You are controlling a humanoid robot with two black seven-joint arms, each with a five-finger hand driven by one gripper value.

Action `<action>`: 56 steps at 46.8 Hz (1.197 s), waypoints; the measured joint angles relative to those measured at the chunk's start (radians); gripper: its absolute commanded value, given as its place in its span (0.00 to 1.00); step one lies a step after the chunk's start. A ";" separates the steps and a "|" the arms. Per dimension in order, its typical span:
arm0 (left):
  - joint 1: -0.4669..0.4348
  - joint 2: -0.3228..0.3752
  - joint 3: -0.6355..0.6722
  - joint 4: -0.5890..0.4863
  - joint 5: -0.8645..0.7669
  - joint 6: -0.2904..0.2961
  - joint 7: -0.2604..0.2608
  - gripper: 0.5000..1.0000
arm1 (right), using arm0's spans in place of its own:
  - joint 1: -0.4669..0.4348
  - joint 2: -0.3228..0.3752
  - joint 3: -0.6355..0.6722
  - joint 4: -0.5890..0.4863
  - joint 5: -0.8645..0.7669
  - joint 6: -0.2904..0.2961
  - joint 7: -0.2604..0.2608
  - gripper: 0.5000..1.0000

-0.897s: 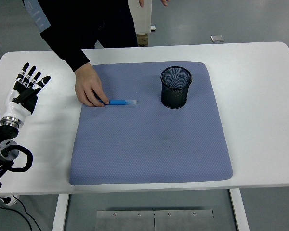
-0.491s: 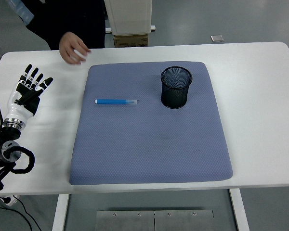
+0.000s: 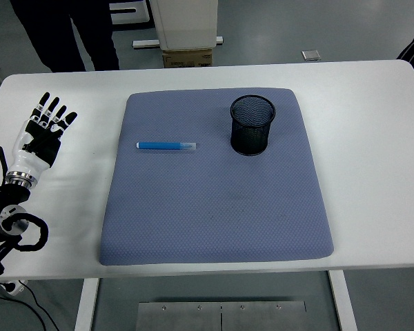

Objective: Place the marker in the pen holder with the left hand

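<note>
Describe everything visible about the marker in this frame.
The marker is a slim blue pen with a pale, translucent-looking cap at its right end. It lies flat and nearly level, left to right, on the blue-grey mat, left of the black mesh pen holder and apart from it. Nothing else touches it.

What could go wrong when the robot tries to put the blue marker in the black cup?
1. The marker lies flat on the soft mat, so the fingers may push it or roll it away instead of picking it up.
2. The cup looks light and stands free, so a bump from the marker or hand may tip it.
3. The left robot hand is open, off the mat to the left, so it has to reach across to the marker and may knock it aside.
</note>
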State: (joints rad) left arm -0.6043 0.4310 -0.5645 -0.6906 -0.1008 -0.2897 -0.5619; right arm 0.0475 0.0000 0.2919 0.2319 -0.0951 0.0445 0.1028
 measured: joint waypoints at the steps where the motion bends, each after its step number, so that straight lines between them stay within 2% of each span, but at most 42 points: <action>1: 0.000 0.001 -0.002 0.000 0.000 -0.009 -0.001 1.00 | 0.000 0.000 0.000 0.000 0.000 0.000 0.000 1.00; 9: 0.004 0.005 -0.028 0.002 0.004 -0.061 -0.003 1.00 | 0.000 0.000 0.000 0.000 0.000 0.000 0.000 1.00; 30: 0.002 0.013 -0.029 0.006 0.051 -0.072 0.003 1.00 | 0.000 0.000 0.000 0.000 0.000 0.000 0.000 1.00; 38: -0.031 0.063 -0.022 0.005 0.169 -0.024 0.004 1.00 | 0.000 0.000 0.000 0.000 0.000 0.000 0.000 1.00; 44: -0.044 0.070 -0.011 0.005 0.211 -0.002 0.009 1.00 | 0.000 0.000 0.000 0.000 0.000 0.000 0.000 1.00; 56: -0.135 0.079 0.143 0.001 0.241 0.020 0.012 1.00 | 0.000 0.000 0.000 0.000 0.000 0.000 0.000 1.00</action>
State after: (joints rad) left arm -0.7388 0.5095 -0.4214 -0.6893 0.1406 -0.2698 -0.5494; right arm 0.0477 0.0000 0.2916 0.2319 -0.0951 0.0444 0.1029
